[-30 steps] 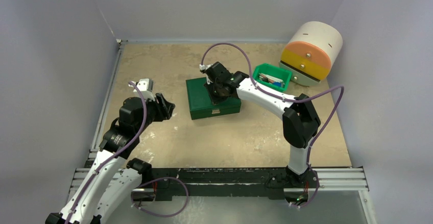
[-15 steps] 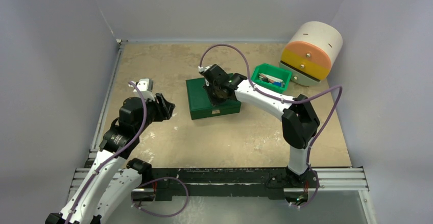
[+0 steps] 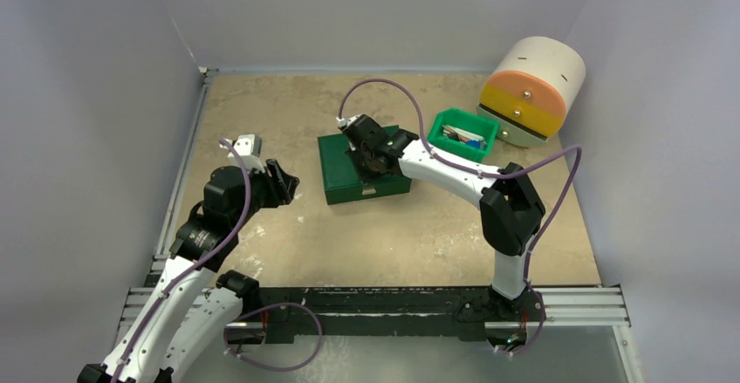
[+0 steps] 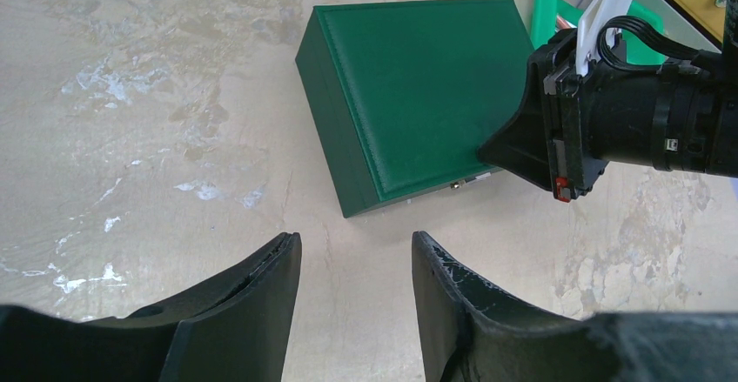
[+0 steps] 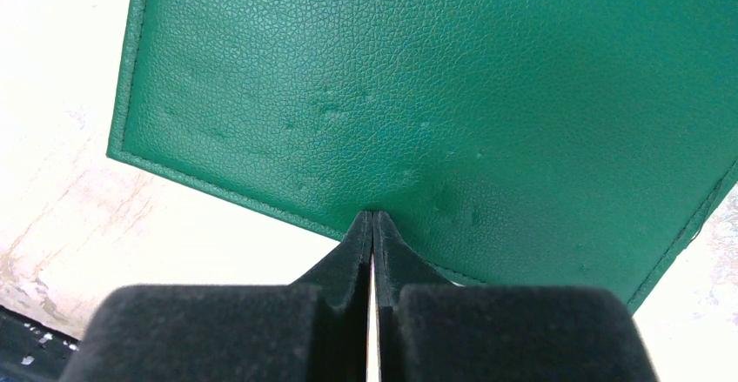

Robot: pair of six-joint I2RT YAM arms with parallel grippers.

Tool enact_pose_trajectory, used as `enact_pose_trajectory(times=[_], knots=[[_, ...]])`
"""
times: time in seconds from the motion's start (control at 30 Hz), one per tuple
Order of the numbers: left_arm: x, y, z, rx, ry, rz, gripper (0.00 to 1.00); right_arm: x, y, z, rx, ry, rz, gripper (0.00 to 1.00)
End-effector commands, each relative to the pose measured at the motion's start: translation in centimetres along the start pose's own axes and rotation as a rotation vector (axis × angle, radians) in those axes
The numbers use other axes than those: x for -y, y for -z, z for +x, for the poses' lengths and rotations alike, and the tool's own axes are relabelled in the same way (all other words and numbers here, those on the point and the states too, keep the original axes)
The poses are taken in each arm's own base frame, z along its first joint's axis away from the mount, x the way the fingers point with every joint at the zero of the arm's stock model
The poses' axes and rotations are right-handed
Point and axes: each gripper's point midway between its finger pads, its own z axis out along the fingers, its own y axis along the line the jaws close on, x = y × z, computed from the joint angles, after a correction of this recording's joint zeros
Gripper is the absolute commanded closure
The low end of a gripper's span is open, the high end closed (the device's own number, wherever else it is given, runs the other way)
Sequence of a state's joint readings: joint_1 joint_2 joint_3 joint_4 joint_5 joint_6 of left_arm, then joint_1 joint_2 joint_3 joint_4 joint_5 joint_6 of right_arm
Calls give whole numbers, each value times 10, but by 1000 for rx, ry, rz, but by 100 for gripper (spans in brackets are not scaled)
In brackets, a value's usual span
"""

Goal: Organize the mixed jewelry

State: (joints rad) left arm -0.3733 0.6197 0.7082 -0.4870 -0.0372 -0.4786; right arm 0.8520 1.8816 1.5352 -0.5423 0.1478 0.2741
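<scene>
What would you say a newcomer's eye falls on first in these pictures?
Probably the closed green box mid-table, with the right gripper, shut, poised at its lid's front edge. Next, the round white cabinet with orange and yellow drawers at the far right, a small green bin beside it. The left gripper hangs open to the left.

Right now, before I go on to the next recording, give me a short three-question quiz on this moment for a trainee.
1. True or false: the green box stands with its lid open.
2. Fill in: the jaws of the left arm, apart from the box, are ____.
3. Whose jaws are shut and over the box's lid? A) left arm B) right arm C) both

Key: 1 false; 2 open; 3 B.
</scene>
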Motion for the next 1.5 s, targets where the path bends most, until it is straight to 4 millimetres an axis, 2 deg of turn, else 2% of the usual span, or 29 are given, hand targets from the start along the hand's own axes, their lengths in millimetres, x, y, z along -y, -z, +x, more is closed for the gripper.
enact_pose_trajectory(times=[0.0, 0.2, 0.3, 0.4, 0.6, 0.8, 0.9, 1.0, 1.07, 1.17, 1.2, 1.47], knots=[[6, 2, -19, 64, 4, 20, 50, -6, -4, 30, -101, 9, -3, 100], [6, 2, -20, 65, 5, 19, 50, -16, 13, 10, -59, -14, -54, 100], [6, 3, -20, 65, 6, 20, 50, -18, 25, -14, 10, -19, -57, 97], [6, 3, -20, 65, 7, 19, 50, -17, 42, -41, 89, -18, -51, 87], [6, 6, -23, 81, 12, 17, 50, 9, 70, -78, 231, -42, 31, 57], [4, 10, -25, 96, 23, 4, 44, 51, 92, -86, 302, -128, 77, 47], [3, 11, -26, 99, 28, -2, 41, 72, 106, -80, 329, -192, 83, 42], [1, 12, -27, 102, 35, -15, 37, 95, 111, -61, 327, -254, 122, 33], [-1, 13, -28, 107, 43, -27, 33, 111, 117, -46, 331, -288, 171, 24], [-4, 13, -28, 106, 52, -47, 22, 133, 125, -21, 343, -344, 244, 4], [-4, 13, -28, 104, 54, -52, 21, 139, 127, -13, 346, -362, 256, 1], [-9, 10, -26, 94, 62, -81, 19, 177, 132, 43, 331, -544, 223, 1]])
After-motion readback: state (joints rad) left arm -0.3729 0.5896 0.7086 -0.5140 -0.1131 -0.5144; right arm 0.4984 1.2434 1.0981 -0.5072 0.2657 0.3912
